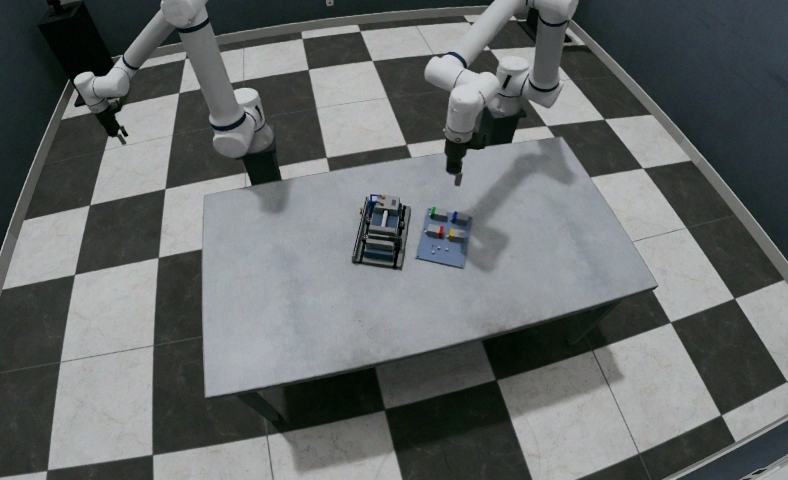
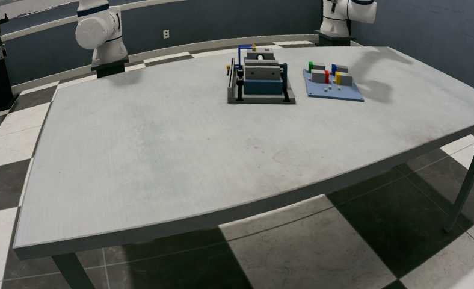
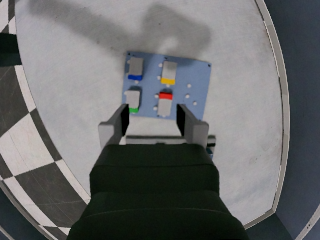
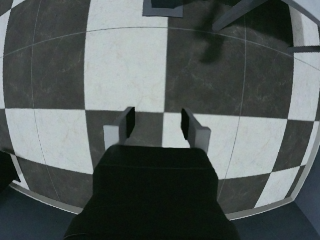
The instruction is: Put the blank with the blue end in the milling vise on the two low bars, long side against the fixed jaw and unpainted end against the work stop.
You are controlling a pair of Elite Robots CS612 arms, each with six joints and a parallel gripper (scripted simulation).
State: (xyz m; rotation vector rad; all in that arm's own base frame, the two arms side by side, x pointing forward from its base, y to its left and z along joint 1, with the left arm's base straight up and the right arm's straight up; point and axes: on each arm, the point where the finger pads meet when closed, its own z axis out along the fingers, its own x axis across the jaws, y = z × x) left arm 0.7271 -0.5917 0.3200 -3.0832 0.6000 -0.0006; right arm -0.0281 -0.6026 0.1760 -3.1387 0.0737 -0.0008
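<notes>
The blank with the blue end (image 1: 461, 217) (image 2: 341, 68) (image 3: 135, 67) lies on the blue plate (image 1: 446, 259) (image 2: 334, 95) (image 3: 199, 82), in the back row on the side away from the vise. The milling vise (image 1: 380, 243) (image 2: 263, 73) stands beside the plate; its fixed jaw is the front block. The low bars and work stop cannot be made out. My left gripper (image 1: 457, 179) (image 3: 152, 113) is open and empty, high above the table's back part, behind the plate. My right gripper (image 1: 122, 137) (image 4: 157, 117) is open and empty, over the floor away from the table.
On the plate are also blanks with a green end (image 1: 438, 213) (image 2: 317, 67) (image 3: 132, 99), a red end (image 1: 435, 230) (image 2: 319, 76) (image 3: 165, 104) and a yellow end (image 1: 456, 235) (image 2: 344, 79) (image 3: 169, 72). Hoses (image 1: 375, 197) (image 2: 245, 46) rise at the vise's rear.
</notes>
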